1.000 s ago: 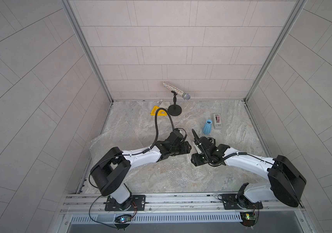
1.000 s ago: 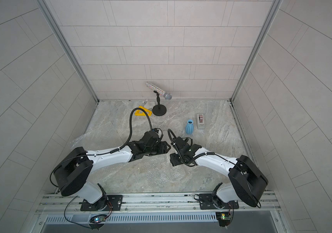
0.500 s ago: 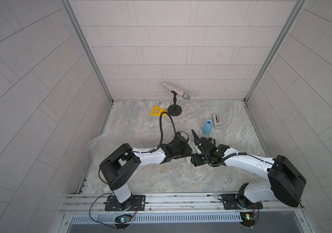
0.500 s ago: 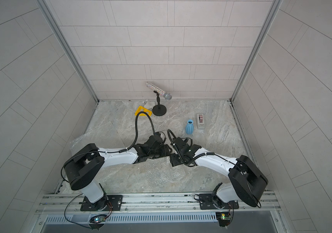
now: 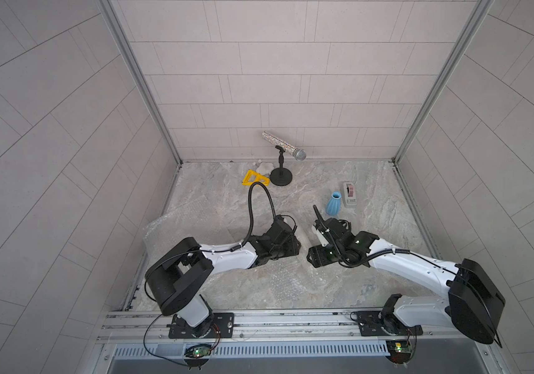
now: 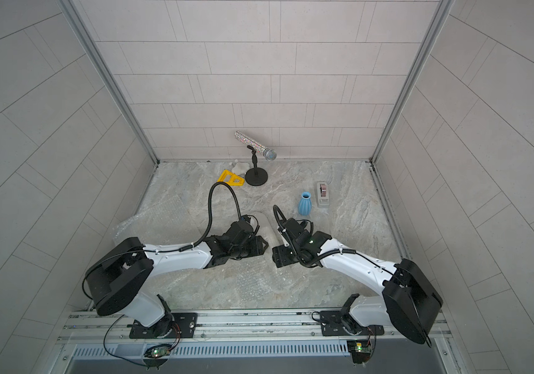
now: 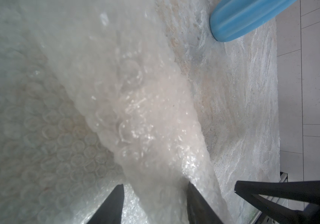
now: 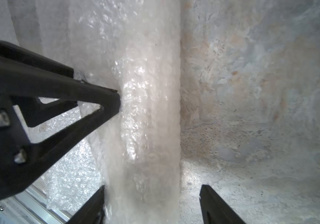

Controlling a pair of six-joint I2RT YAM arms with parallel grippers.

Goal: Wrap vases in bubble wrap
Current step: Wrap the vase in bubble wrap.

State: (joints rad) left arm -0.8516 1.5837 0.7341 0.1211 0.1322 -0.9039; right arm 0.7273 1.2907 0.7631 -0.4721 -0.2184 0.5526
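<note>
Left wrist view, left tool half-open, pinching rolled bubble wrap, right tool wide, one finger touching it.

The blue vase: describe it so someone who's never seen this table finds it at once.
On the marble tabletop, look toward the back wall on the right arm's side. The blue vase stands upright there, next to a grey tape dispenser. It is the only blue thing: ribbed, narrow-necked.

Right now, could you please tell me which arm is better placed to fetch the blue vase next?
Probably the right: the blue vase stands upright just beyond the right tool, whose jaws are open, while the left tool straddles the wrapped white vase.
</note>
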